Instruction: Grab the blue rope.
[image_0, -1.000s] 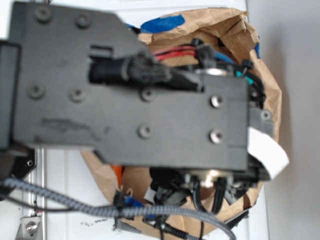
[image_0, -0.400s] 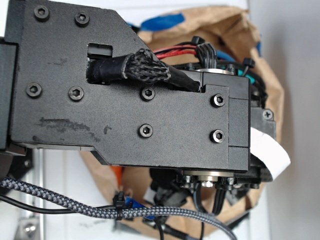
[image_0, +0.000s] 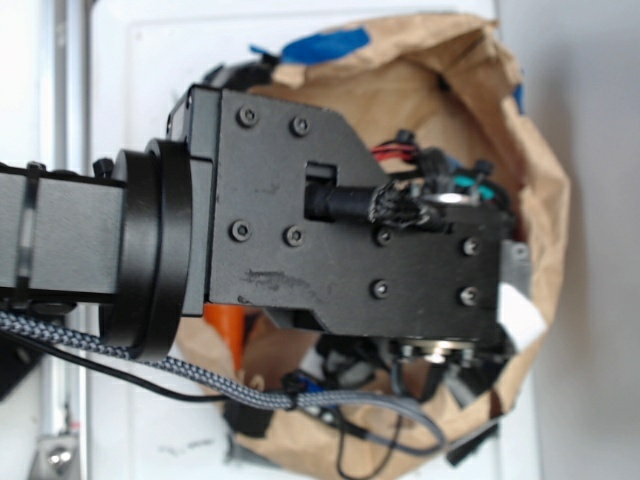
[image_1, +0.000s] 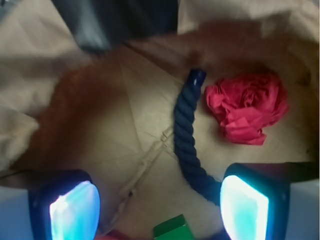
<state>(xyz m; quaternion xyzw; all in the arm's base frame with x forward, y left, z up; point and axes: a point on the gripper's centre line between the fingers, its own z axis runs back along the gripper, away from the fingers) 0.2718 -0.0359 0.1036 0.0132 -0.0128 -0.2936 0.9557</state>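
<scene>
Inside the brown paper bag (image_1: 75, 115) the blue rope (image_1: 186, 135) lies on the creased bottom, one glossy capped end up, its lower stretch running behind the right-hand pad. The gripper (image_1: 159, 205) hangs above it with jaws spread wide, gripping nothing. A crumpled red cloth (image_1: 247, 106) sits just beside the rope; a green block (image_1: 173, 231) (only its top shows) lies between the pads.

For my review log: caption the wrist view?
Open gripper above the blue rope in a paper bag, beside crumpled red paper.
</scene>
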